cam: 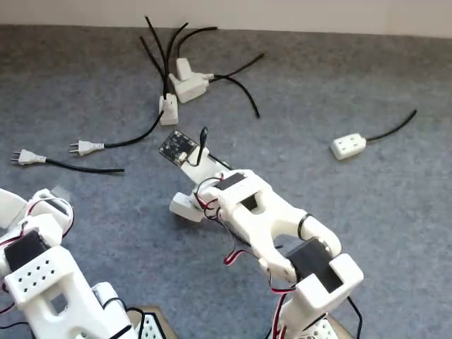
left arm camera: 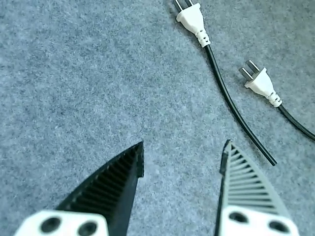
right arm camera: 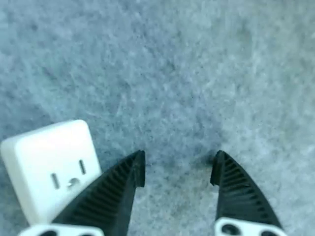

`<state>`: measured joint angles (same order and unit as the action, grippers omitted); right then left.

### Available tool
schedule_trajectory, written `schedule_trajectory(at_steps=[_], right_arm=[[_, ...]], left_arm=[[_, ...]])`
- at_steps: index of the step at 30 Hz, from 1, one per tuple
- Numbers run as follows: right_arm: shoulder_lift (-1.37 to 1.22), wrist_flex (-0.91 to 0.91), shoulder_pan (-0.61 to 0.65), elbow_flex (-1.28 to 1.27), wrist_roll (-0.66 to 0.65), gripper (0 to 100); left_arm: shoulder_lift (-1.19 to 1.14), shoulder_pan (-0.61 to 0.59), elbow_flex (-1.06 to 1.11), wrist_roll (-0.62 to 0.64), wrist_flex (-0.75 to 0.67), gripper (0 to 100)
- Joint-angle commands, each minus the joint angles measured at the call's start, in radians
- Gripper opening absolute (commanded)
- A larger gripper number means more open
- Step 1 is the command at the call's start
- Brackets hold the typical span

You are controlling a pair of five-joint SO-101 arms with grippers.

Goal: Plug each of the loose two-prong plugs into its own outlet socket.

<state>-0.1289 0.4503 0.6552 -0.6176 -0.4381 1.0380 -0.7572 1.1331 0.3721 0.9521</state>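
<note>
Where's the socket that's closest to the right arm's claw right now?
In the high view that socket lies on the grey carpet near the middle, beside the right arm; the right wrist view shows it just outside the open right claw.

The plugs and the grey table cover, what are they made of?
Plugs: probably hard white plastic, smooth and moulded, with ribbed necks; prongs look like dull grey metal. Cords: likely black rubber or vinyl, matte. Table cover: seems felt or short carpet, fuzzy and mottled grey.
</note>
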Motion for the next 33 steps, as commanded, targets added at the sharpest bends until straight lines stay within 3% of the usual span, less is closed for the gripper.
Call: schedule_trajectory(at_steps=[1, 11, 15, 20, 33], right_arm=[[0.007, -0.004, -0.042, 0.022, -0.028, 22.1], [0.059, 0.021, -0.073, 0.038, -0.028, 22.1], [0.226, 0.151, 0.012, 0.01, -0.014, 22.1], [0.383, 0.131, 0.111, -0.127, 0.031, 22.1], [0.151, 0.058, 0.216, -0.122, 0.035, 22.1]], left_arm=[[0.016, -0.005, -0.007, 0.0, -0.018, 26], [0.016, -0.001, -0.007, 0.0, -0.018, 26], [0.016, -0.001, -0.007, 0.002, -0.018, 26], [0.016, -0.002, -0.007, 0.002, -0.018, 26], [0.016, -0.007, -0.005, 0.002, -0.018, 26]])
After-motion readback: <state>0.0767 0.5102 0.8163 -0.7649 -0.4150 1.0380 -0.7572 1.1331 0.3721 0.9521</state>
